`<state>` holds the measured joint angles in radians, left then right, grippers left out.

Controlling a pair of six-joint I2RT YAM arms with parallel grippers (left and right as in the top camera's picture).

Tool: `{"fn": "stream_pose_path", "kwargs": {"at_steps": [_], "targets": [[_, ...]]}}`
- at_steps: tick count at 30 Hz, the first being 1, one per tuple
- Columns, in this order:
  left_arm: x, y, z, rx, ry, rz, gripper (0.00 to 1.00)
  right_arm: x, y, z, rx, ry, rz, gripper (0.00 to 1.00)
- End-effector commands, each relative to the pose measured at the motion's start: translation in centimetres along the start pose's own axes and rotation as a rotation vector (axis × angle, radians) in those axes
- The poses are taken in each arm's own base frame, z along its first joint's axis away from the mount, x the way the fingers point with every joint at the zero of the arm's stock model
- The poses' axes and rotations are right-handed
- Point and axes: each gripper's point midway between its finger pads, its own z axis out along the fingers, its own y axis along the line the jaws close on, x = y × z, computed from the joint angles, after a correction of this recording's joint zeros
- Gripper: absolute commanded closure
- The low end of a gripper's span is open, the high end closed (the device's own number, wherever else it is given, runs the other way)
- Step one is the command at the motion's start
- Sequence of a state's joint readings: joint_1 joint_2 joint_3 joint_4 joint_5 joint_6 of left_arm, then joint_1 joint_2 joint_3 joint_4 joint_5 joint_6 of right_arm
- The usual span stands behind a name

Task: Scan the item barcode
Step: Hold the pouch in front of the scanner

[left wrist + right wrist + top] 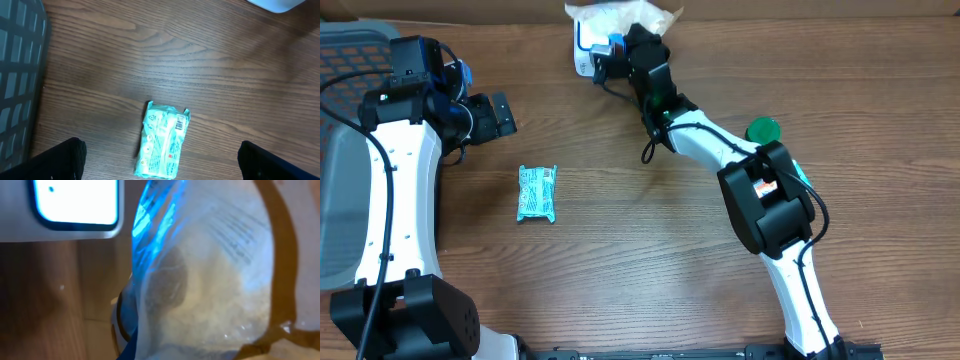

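Bag [210,280] pinched in your shut right gripper [612,50], crinkly; scanner [75,205] may miss barcode. Your left gripper [495,115] wide open, empty.

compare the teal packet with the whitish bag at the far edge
The teal packet is small and lies flat, alone mid-table; the whitish bag is bigger, crumpled, with the right gripper at it. The packet's barcode faces up; none shows on the bag. Both are plastic packaging.
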<state>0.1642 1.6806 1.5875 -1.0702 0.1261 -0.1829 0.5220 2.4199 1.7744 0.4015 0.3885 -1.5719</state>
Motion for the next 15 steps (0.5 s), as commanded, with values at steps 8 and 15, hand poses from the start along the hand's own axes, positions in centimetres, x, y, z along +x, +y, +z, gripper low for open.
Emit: {"fn": "stream_pose_path", "kwargs": {"at_steps": [8,15], "targets": [[0.1,0.1,0.1,-0.004,0.003,0.012,0.01,0.4,1.1,1.2,0.03,0.004,0.006,0.96],[0.1,0.1,0.1,-0.004,0.004,0.012,0.0,0.8,0.4,1.1,0.058,0.029,0.017,0.96]]}}
